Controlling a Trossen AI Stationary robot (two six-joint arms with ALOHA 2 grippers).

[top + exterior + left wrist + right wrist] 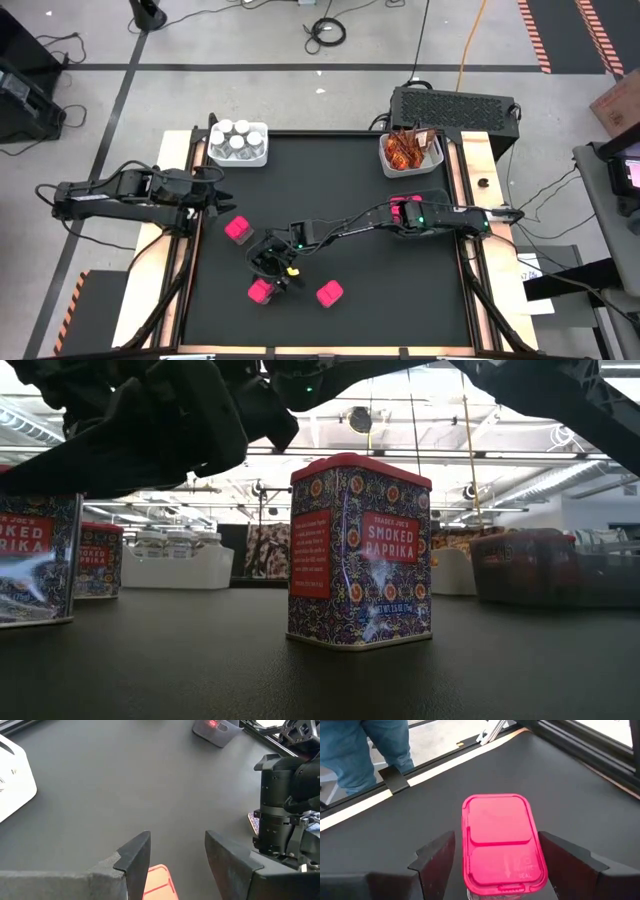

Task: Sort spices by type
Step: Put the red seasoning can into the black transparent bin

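Working with the right gripper (272, 270), stretched across to the near left-of-centre part of the table (340, 190), directly over one pink box (262, 290). Seen from that wrist: right gripper (496, 840) spread wide, pinching nothing, with the pink box (502, 842) standing upright between the fingers, lid up, a gap showing on either side. Worth noting the lid's oblong shape: long axis running straight out from the wrist, parallel to the fingers, so the jaws face the two long sides and would close across the short width. Looks squared up already; judging by this, only a descent and a squeeze needed, no turn of the wrist. Hard to tell how far above the lid the tips sit. Waiting at the left edge of the table with the left gripper (218, 195), also parted and empty, a second pink box (237, 229) just beyond its tips on the near side. Clearly nearer to the targeted box by the right arm than by the left. Found one more pink box (329, 293) near, to the right of the first.
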